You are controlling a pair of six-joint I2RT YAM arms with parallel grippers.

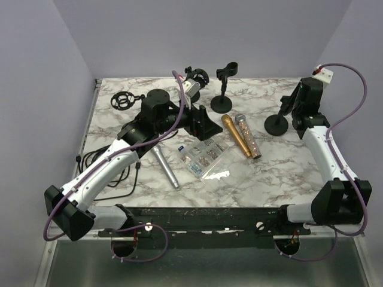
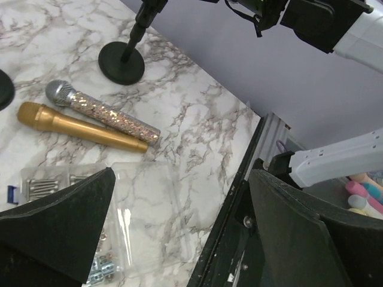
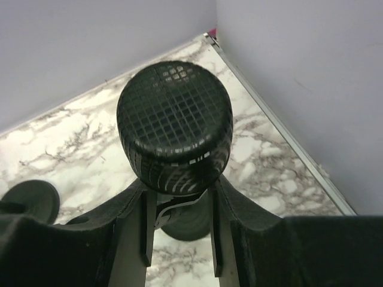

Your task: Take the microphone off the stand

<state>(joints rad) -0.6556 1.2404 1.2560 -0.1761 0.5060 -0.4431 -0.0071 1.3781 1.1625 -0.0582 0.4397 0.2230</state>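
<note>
Nearest the arm bases, a slim silver mic [image 1: 165, 168] lies on the table [image 1: 269, 173], a glossy white slab veined with grey. Just beyond it sits a clear plastic box [image 1: 201, 156] of small metal screws. Past that, a smooth gold mic [image 1: 236, 135] and a glitter mic [image 1: 249, 137] with a grey mesh head lie side by side, touching. The left gripper [image 2: 181, 176] hangs over the box, its jaws spread wide on nothing. Farther right, the right gripper [image 3: 179, 197] clamps the mic [image 3: 173, 119] just under its round black mesh head. The mic sits upright in the stand [image 1: 276, 124], which has a round black base. Empty stands are behind. That makes four mics and several stands. Plain lavender walls [image 1: 209, 36] close in the table.
</note>
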